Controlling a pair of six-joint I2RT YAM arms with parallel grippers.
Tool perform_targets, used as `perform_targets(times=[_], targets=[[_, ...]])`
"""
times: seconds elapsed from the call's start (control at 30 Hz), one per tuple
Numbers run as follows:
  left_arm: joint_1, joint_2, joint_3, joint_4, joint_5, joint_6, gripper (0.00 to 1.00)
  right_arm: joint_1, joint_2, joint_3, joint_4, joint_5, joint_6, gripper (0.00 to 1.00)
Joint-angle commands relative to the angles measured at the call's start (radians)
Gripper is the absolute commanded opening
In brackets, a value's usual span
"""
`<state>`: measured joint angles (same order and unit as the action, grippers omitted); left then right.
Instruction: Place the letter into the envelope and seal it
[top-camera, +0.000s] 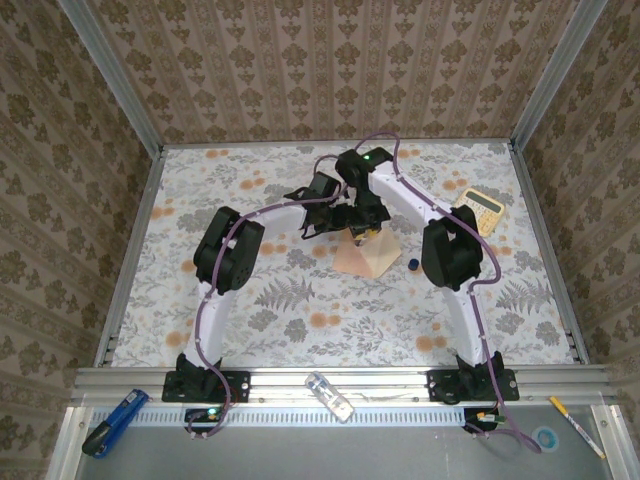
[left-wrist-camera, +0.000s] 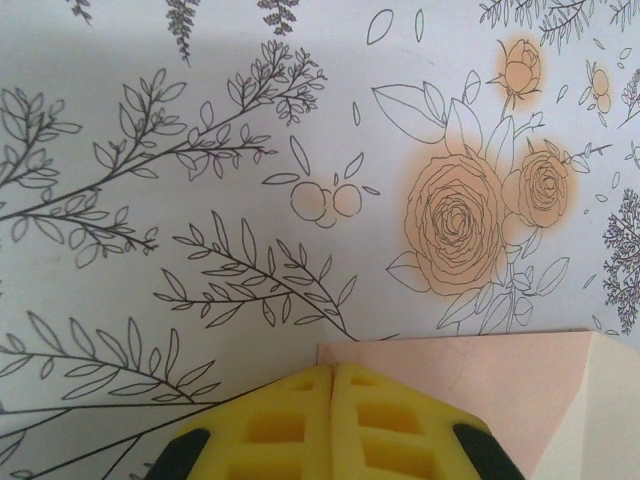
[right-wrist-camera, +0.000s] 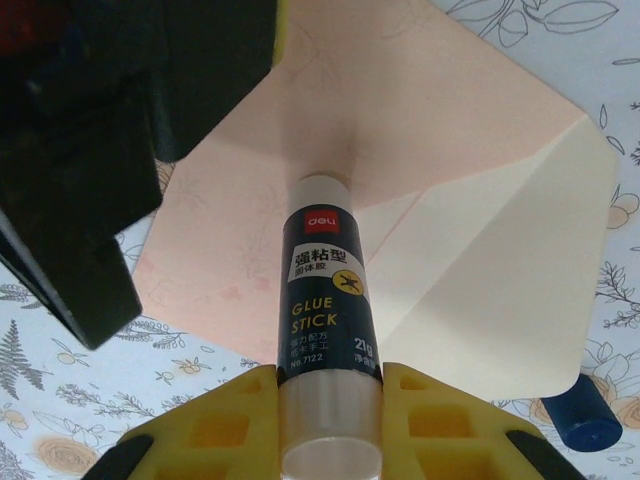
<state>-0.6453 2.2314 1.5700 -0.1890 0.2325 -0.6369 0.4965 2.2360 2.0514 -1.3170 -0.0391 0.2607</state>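
The salmon-pink envelope lies mid-table with its cream flap open and spread flat. My right gripper is shut on a dark glue stick. The stick's white tip touches the envelope's pink face beside the flap's fold. My left gripper is shut with nothing between its yellow pads, right at a corner of the envelope. From above, both grippers crowd over the envelope's far end. The letter is hidden.
A blue cap lies on the table beside the flap's edge. A yellow calculator sits at the right rear. On the near rail lie a blue tool, a clear bottle and a pen. The left arm's black body looms close by.
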Motion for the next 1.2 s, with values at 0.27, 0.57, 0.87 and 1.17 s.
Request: perform_targets(times=[0.27, 0.57, 0.87, 1.17], targets=[[-0.007, 0.016, -0.048, -0.082, -0.016, -0.007, 0.00, 0.028, -0.075, -0.134, -0.016, -0.107, -0.026, 0.08], [-0.006, 0.025, -0.035, -0.087, -0.013, -0.008, 0.00, 0.039, -0.096, -0.201, -0.021, -0.170, -0.046, 0.08], [-0.008, 0.031, -0.023, -0.093, -0.009, -0.007, 0.00, 0.043, -0.063, -0.182, -0.079, -0.041, -0.065, 0.07], [-0.008, 0.033, -0.024, -0.094, -0.009, -0.005, 0.00, 0.043, -0.077, -0.217, -0.077, 0.033, -0.061, 0.06]])
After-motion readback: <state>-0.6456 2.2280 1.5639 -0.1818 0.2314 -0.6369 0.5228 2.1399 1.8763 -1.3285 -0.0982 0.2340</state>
